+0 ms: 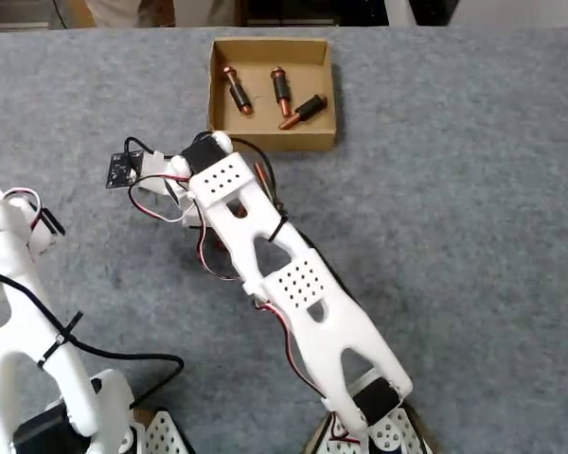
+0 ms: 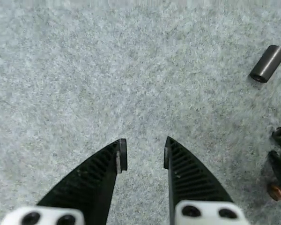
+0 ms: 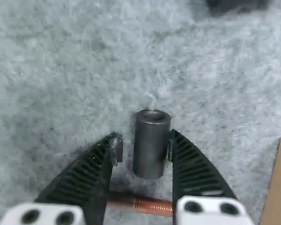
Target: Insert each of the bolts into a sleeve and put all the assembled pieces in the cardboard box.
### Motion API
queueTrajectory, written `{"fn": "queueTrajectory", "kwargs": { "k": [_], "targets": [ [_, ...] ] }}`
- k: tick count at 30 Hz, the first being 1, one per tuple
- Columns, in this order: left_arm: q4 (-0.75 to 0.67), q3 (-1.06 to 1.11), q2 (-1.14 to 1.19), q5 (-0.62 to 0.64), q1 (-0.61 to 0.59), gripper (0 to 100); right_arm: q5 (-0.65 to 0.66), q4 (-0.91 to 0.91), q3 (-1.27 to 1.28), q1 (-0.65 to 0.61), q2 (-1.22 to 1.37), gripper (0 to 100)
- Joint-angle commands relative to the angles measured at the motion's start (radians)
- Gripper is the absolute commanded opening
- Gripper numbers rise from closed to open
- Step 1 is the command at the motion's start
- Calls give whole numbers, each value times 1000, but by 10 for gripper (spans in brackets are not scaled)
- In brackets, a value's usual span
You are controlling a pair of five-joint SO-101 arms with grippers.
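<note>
Table: grey felt-covered table (image 1: pixel 473 236), carrying everything listed here.
Right arm: white right arm (image 1: pixel 303 284), stretched from the near edge towards the box, with its wrist just in front of the box's near wall.
Left arm: white left arm (image 1: pixel 19 312), at the left side of the table, well apart from the box.
Box: brown cardboard box (image 1: pixel 275 142), open-topped, at the far middle of the table.
Right hand: right hand (image 3: pixel 143 147), black ribbed fingers spread around a sleeve. One finger touches it and the other stands just clear.
Left hand: left hand (image 2: pixel 141 154), fingers apart over bare felt, gripping nothing.
Assembled pieces: three copper bolts in dark sleeves, lying apart inside the box (image 1: pixel 237 90) (image 1: pixel 281 85) (image 1: pixel 305 111).
Sleeve, first: dark cylindrical metal sleeve (image 3: pixel 151 145), between the right hand's fingers, open end showing.
Sleeve, second: second dark sleeve (image 2: pixel 268 63), lying on the felt, off to one side of the left hand.
Bolt: loose copper-coloured threaded bolt (image 3: pixel 140 204), lying crosswise on the felt just behind the first sleeve, between the bases of the right hand's fingers.
</note>
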Motion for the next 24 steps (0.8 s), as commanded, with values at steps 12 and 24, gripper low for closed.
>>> {"fn": "queueTrajectory", "kwargs": {
  "k": [12,24],
  "targets": [
    [-34,11,-8,-5,-5,140,38,-6,-36,42,-8,11],
    [-29,9,-10,-5,-12,140,35,101,-159,44,-56,0]
  ]
}}
